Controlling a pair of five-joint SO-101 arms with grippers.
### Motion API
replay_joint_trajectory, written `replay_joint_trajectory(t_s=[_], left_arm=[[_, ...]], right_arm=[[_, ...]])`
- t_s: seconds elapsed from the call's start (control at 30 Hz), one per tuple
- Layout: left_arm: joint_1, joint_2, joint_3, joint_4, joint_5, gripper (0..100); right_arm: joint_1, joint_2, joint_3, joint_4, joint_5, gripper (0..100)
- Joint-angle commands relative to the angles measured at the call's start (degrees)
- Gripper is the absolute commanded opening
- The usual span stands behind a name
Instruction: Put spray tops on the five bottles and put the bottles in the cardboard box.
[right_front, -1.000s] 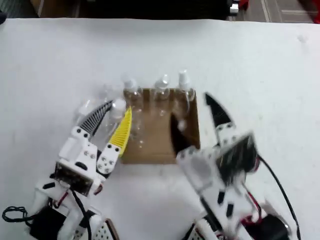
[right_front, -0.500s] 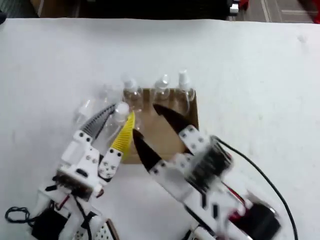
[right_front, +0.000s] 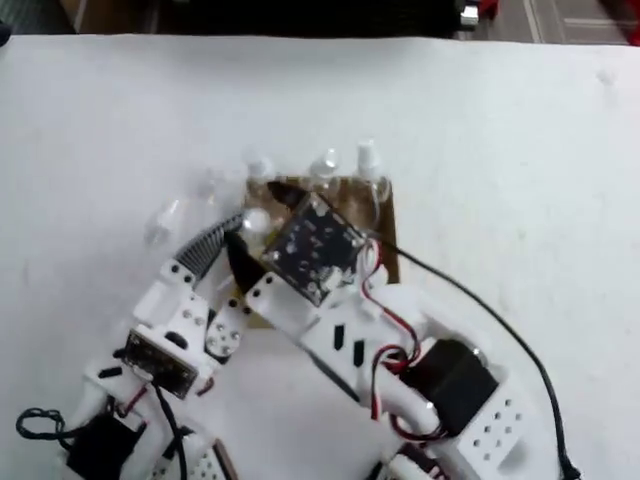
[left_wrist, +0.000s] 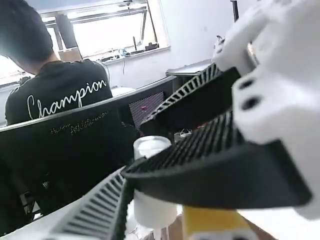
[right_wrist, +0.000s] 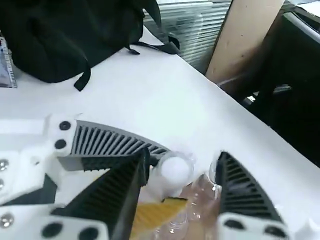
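My left gripper (right_front: 238, 238), with one grey and one yellow finger, is shut on a clear bottle (right_front: 256, 221) with a white spray top at the left edge of the cardboard box (right_front: 386, 232). My right gripper (right_front: 254, 214) reaches across the box and stands open, its black fingers on either side of that top. In the right wrist view the white top (right_wrist: 175, 169) sits between the black fingertips (right_wrist: 131, 186), nearer one of them. The left wrist view has the bottle (left_wrist: 152, 196) behind the right gripper's black fingers (left_wrist: 210, 170). Three topped bottles (right_front: 326, 166) stand at the box's far edge.
Two more clear bottles (right_front: 166, 214) lie on the white table (right_front: 500, 140) left of the box. The right arm's body and cable cover most of the box. The table's far side and right side are bare.
The right arm has swung left across the box, and its open gripper now straddles the top of the bottle held by my left gripper. The left arm shifted only slightly.
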Motion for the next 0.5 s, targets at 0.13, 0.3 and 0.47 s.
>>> replay_joint_trajectory(t_s=[0.13,0.3,0.47], left_arm=[[0.6,-0.3,-0.2,-1.6,-0.7,2],[0.6,-0.3,-0.4,-1.2,-0.7,2],[0.6,-0.3,-0.5,-1.6,-0.6,3]], right_arm=[[1.1,0.1,-1.4,-0.9,-0.4,5.7],[1.1,-0.3,1.2,-1.4,-0.4,5.7],[1.1,-0.4,1.9,-1.4,-0.4,1.9]])
